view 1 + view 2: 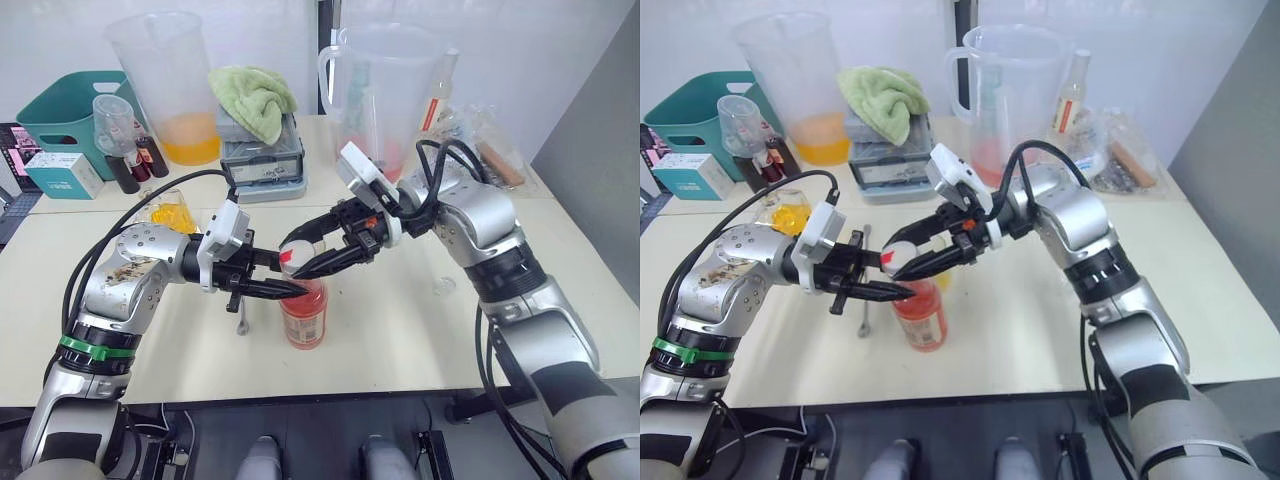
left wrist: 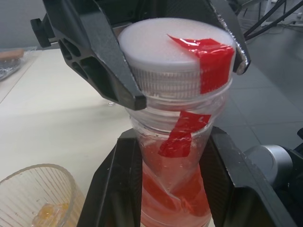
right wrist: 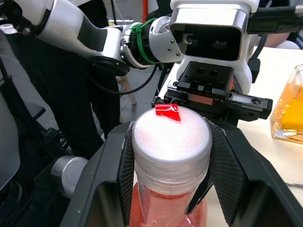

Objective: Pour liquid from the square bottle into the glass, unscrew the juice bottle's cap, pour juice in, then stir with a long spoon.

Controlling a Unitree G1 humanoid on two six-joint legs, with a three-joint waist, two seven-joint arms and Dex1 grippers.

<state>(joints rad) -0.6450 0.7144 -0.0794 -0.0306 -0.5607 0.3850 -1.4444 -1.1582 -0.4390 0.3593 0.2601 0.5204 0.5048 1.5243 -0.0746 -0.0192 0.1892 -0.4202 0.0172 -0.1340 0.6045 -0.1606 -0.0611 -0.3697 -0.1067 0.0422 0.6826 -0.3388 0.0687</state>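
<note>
You are at the uncapping step. Your left end effector [image 1: 272, 289] clamps the neck of the slim clear plastic juice bottle of pink-red juice [image 1: 303, 315], standing on the pale desk [image 1: 400, 330]. Your right end effector [image 1: 310, 258] grips its small white screw cap [image 3: 171, 137], which looks still seated. Pouring juice and stirring remain.

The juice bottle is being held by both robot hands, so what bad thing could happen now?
Three things might go wrong:
1. The left tool pinches the slim clear plastic bottle of pink-red juice at its neck. A hard squeeze could crush it or tip it.
2. The right tool clamps the round white cap with red tape. If the bottle twists along, the cap may not unscrew.
3. The bottle looks quite full, so juice could splash when it opens.
</note>
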